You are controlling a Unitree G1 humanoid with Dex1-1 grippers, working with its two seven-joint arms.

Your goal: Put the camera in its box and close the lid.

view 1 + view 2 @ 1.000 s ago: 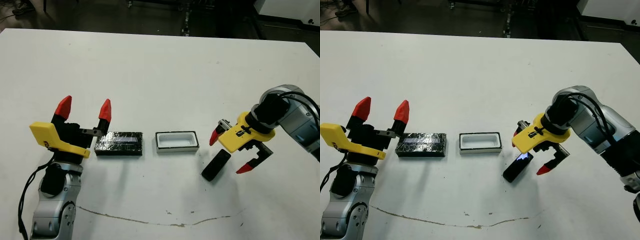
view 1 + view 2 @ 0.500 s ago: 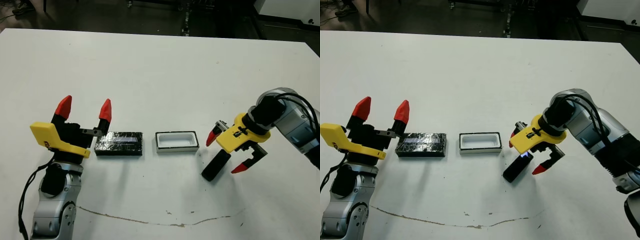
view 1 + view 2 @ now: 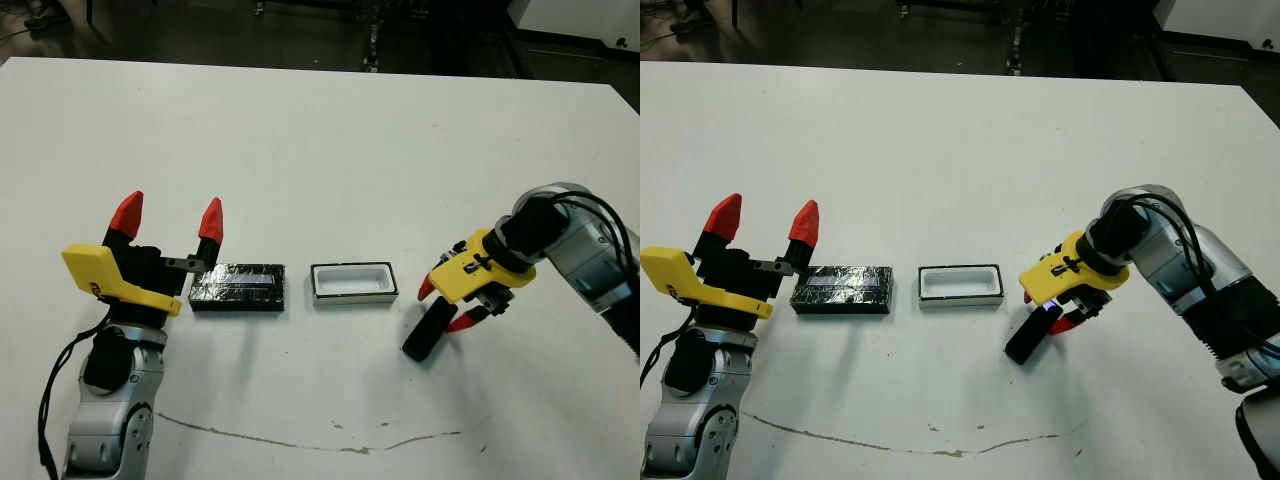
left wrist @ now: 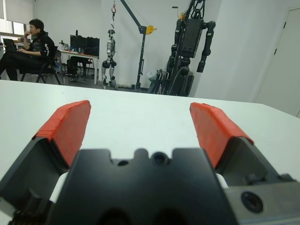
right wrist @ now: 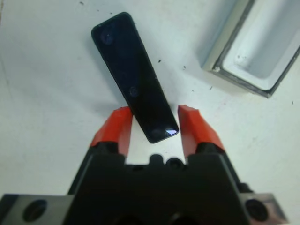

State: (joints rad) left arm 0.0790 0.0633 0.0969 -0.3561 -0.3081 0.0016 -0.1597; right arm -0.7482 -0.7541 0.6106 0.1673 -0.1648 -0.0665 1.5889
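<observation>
Head views: right claw (image 3: 447, 305) is down over the far end of the camera (image 3: 424, 333), which lies on the bench (image 3: 320, 150) just right of the box (image 3: 353, 282). Lid (image 3: 238, 287) sits left of it, beside the left claw (image 3: 168, 220) — spread wide, empty.

Right wrist: fingers (image 5: 116, 126) flank the camera's end, small gaps either side — not gripping.

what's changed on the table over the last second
The right pincer has closed in around the far end of the camera, one finger on each side, with small gaps showing. The camera, box, lid and the open left pincer have stayed put.
</observation>
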